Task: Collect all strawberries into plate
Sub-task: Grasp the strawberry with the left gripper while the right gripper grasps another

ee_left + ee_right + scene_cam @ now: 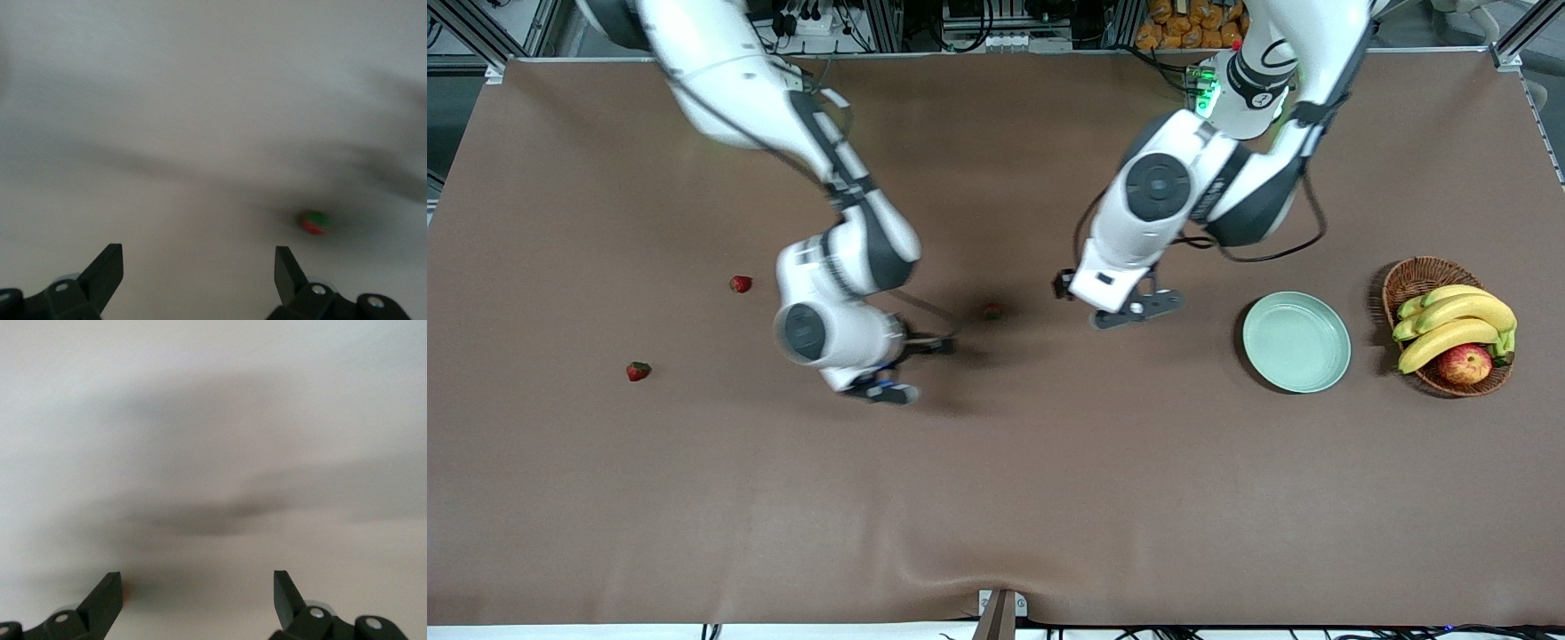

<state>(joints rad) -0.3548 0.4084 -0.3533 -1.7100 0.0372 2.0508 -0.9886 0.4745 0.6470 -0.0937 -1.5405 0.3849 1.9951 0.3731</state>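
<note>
Found three tiny red strawberries with dark green caps lying apart on the brown cloth-covered table (996, 498), none of them in the plate. Spotted the first strawberry (740, 284) at mid-height of the front view, toward the right arm's end. Spotted the second strawberry (638, 371) lower in the frame, nearer the camera and closer to that same end. Located the third strawberry (992, 311) near the centre of the frame, in shadow between the two grippers; caught it too in the left wrist view (314, 222), lying apart from the fingers.

Placed the round, shallow, pale mint-green plate (1296, 342) at mid-height toward the left arm's end, with nothing in it. Noted just beside it, closer to that end, a brown wicker basket (1414, 276) holding yellow bananas (1458, 324) and a red-yellow apple (1464, 364).

Saw the left gripper (1138, 311) (199, 267) over bare cloth between the third strawberry and the plate, jaws spread wide and holding nothing. Saw the right gripper (911, 366) (198, 587) low over the cloth close to the third strawberry, jaws likewise spread and holding nothing.
</note>
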